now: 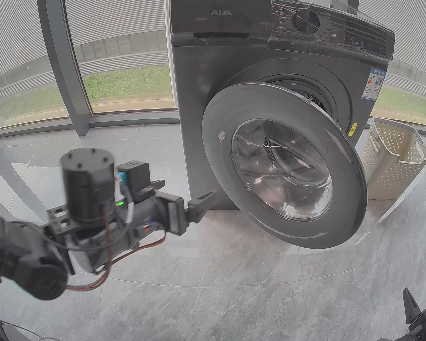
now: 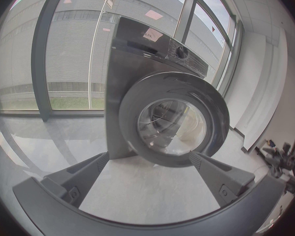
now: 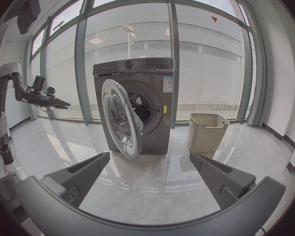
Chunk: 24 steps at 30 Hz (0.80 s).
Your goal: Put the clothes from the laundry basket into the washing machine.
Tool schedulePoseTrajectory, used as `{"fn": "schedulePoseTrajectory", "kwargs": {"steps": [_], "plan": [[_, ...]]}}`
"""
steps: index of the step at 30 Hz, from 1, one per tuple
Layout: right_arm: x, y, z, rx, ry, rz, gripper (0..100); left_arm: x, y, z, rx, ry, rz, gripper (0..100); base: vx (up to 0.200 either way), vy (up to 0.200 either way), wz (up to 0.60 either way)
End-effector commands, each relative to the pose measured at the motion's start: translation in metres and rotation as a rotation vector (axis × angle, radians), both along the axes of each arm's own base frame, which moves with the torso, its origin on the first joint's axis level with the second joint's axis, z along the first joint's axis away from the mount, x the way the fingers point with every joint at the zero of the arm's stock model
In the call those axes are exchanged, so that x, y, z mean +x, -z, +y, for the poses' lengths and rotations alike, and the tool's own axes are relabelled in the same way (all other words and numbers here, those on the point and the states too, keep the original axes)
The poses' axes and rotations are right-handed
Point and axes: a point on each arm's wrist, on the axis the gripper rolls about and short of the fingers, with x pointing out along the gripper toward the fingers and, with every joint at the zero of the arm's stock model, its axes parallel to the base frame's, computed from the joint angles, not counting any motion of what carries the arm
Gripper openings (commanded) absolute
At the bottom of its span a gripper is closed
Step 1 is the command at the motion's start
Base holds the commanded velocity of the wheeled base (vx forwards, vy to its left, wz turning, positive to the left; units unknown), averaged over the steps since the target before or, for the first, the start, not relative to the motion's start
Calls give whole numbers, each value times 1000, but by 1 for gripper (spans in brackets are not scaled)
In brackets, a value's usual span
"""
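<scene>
The grey washing machine (image 1: 270, 48) stands by the window with its round door (image 1: 284, 166) swung wide open toward me. To its right a cream laundry basket (image 1: 396, 159) sits on the floor; the part of its inside that shows holds nothing. My left gripper (image 1: 207, 200) hangs open and empty just left of the door's edge, facing the door (image 2: 173, 118) from close by. My right gripper (image 1: 423, 292) is low at the right, open and empty (image 3: 149, 158), well back from the machine (image 3: 137, 92) and the basket (image 3: 206, 131).
Glossy grey floor tiles (image 1: 232, 290) spread out in front of the machine. Tall windows and a dark pillar (image 1: 64, 58) stand behind at the left. The open door juts out over the floor between my arms.
</scene>
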Motion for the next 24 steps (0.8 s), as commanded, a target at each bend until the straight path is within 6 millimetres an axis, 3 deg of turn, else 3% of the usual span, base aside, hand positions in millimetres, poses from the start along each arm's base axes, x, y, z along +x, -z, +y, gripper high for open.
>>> {"fn": "schedulePoseTrajectory", "kwargs": {"steps": [1, 13, 19, 21, 24], "plan": [[-1, 3, 0, 0, 0, -6, 100, -114, 8, 119, 84, -119, -139, 100, 0, 0, 0], [-1, 3, 0, 0, -2, -8, 100, -183, 42, 173, 107, -366, -250, 100, 0, 0, 0], [-1, 3, 0, -6, 0, -8, 100, -218, 59, 184, 112, -464, -291, 100, 0, 0, 0], [0, 3, 0, -6, -3, -14, 100, -236, 79, 186, 123, -498, -282, 100, 0, 0, 0], [0, 3, 0, -8, -2, -20, 100, -243, 93, 185, 127, -507, -224, 100, 0, 0, 0]]}}
